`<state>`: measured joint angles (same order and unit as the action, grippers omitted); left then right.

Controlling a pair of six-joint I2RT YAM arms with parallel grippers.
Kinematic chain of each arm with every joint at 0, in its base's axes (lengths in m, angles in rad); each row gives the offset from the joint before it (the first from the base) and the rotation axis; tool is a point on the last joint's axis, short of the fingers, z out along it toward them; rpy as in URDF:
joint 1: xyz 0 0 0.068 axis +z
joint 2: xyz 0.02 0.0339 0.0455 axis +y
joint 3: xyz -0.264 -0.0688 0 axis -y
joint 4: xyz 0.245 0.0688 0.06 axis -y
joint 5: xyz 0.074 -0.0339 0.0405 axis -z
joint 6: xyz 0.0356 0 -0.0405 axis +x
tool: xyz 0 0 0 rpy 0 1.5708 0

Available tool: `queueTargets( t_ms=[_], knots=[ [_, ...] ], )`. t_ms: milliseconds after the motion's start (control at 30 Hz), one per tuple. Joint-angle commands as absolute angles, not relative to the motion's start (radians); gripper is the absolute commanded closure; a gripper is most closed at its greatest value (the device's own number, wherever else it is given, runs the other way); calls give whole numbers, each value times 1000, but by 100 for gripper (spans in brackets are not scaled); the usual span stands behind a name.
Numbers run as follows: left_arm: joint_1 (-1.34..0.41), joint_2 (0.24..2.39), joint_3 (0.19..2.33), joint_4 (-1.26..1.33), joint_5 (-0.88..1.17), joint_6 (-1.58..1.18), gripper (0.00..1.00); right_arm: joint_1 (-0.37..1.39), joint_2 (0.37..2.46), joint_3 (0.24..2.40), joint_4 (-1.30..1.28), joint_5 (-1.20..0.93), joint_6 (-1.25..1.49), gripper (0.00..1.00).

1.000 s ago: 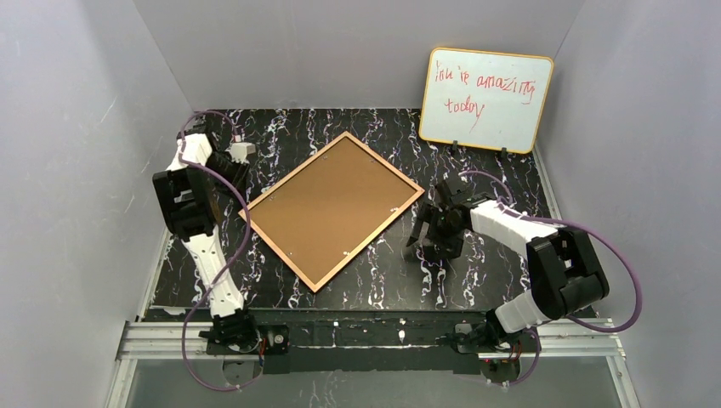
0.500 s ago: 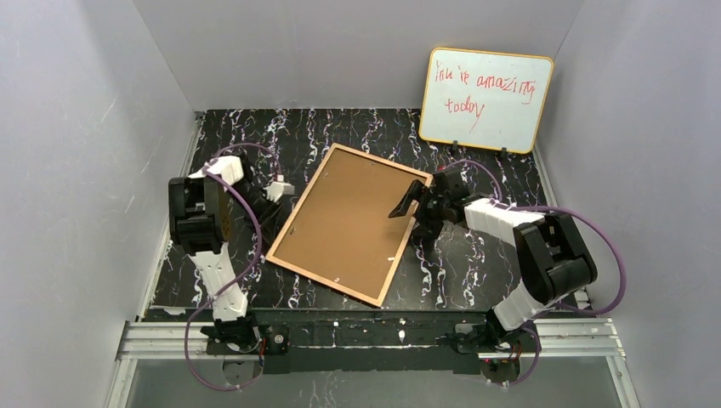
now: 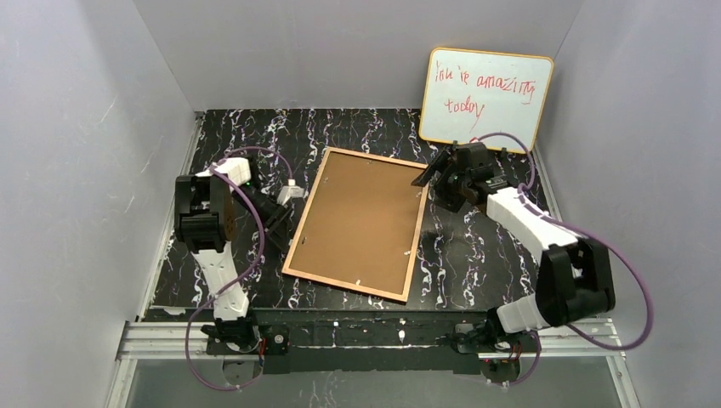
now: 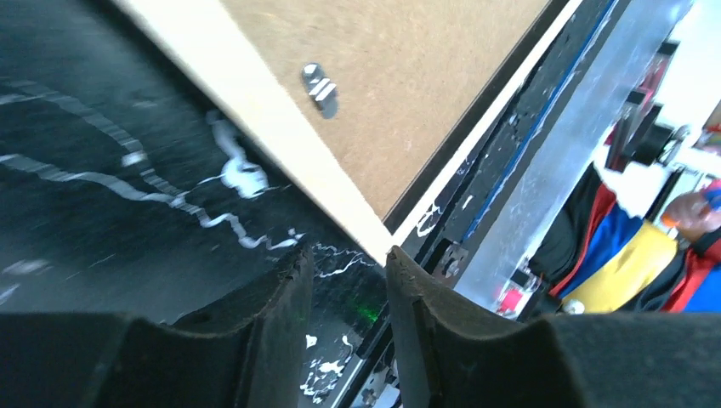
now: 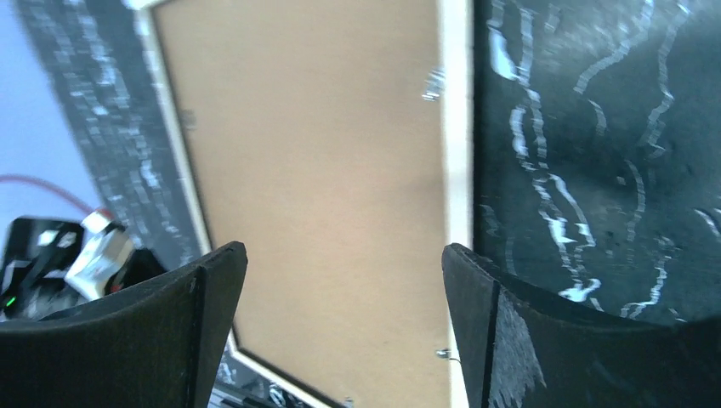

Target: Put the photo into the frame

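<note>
- The left gripper (image 4: 344,272) has its two fingers a little apart. Only a thin gap shows between them, and nothing is in it but the dark table.
- In the left wrist view, one corner of the frame (image 4: 246,85) shows just past the tips. I cannot tell if it touches them.
- The right gripper (image 5: 340,280) has its fingers spread very wide. It holds nothing.
- Between those wide fingers you see the brown board (image 5: 315,170) that fills the back of the frame, and the pale wood edge beside it.
- A small metal clip (image 4: 320,85) sits on the brown board, right next to the wood edge.
- From above, the frame lies flat in the middle of the table (image 3: 485,255), back side up and turned a bit crooked.
- The left gripper is just beside the frame's left side. The right gripper is by its far right corner.
- A whiteboard (image 3: 485,100) with red writing leans on the back wall, behind the right gripper.
</note>
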<state>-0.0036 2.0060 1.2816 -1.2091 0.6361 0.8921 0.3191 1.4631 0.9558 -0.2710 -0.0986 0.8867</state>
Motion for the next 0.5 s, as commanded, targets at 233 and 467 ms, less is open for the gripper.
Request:
queueTargets(
  t_ms=[233,467],
  knots=[
    [72,2082,1391,-1250,771,905,58,630,1511,1069,-101,-200,990,11],
    [70,2109,1337,-1209,786,885,70,788,1771,1216,20,-298,1024,15]
  ],
)
